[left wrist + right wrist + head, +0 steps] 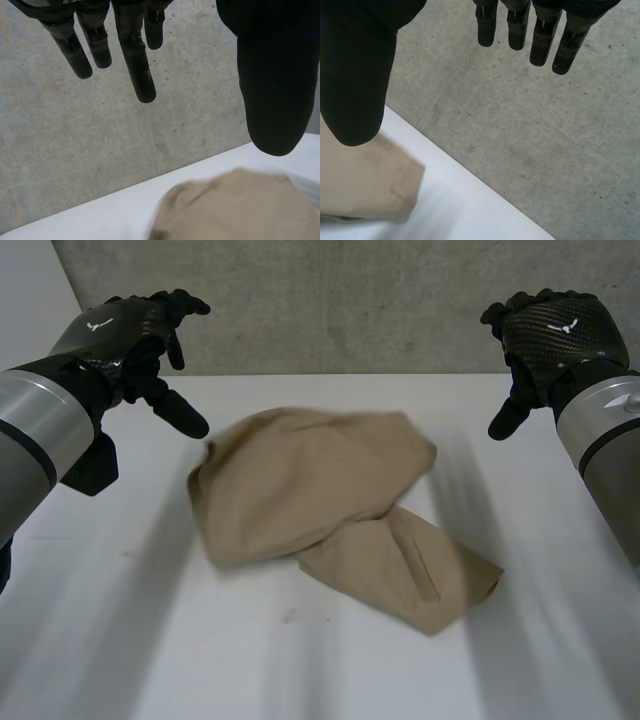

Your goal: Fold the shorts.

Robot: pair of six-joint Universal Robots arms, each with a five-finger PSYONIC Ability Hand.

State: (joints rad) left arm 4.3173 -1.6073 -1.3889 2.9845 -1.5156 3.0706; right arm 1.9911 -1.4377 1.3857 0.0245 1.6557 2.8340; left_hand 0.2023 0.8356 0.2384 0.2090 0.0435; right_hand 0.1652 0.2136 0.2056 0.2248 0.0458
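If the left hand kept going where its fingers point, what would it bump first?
Probably the grey wall behind the table. The left hand aims its straight fingers above the shorts, touching nothing; depth is uncertain.

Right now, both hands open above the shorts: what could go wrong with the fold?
1. The shorts lie bunched, one part lapped over the other; a pinch may catch two layers.
2. The left hand and right hand hover wide of the shorts, so they might land on mismatched edges and fold it skewed.
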